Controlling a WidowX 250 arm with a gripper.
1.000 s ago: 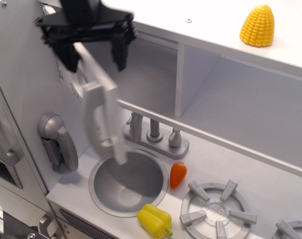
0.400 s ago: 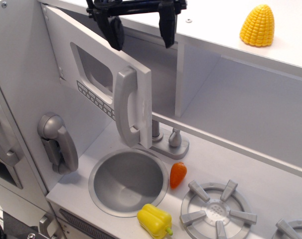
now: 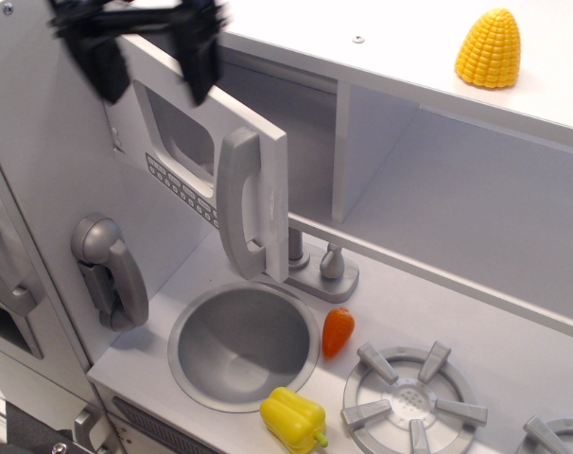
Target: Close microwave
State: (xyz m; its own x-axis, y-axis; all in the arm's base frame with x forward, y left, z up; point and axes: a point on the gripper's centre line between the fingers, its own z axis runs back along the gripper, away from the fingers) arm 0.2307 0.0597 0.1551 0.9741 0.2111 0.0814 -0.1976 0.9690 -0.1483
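The microwave is the light grey compartment at the upper left. Its door (image 3: 268, 156) stands partly open and swung out over the counter. The door has a grey window (image 3: 178, 128), a row of small buttons (image 3: 182, 184) and a tall silver handle (image 3: 239, 203). My black gripper (image 3: 152, 64) hangs at the top left, above and just in front of the door's upper hinge-side part. It is blurred, with its fingers (image 3: 103, 68) spread wide, open and empty. It does not touch the door as far as I can tell.
A silver toy phone (image 3: 112, 270) hangs on the left wall. Below the door are the sink (image 3: 244, 345) and faucet (image 3: 296, 255). An orange vegetable (image 3: 338, 331), a yellow pepper (image 3: 293, 419) and a burner (image 3: 414, 397) are on the counter. The corn (image 3: 490, 47) stands on top, above the doorless shelf (image 3: 457, 199).
The door swung from wide open to half shut in the first half second, then stayed. The gripper went right above the door's free edge, then back left.
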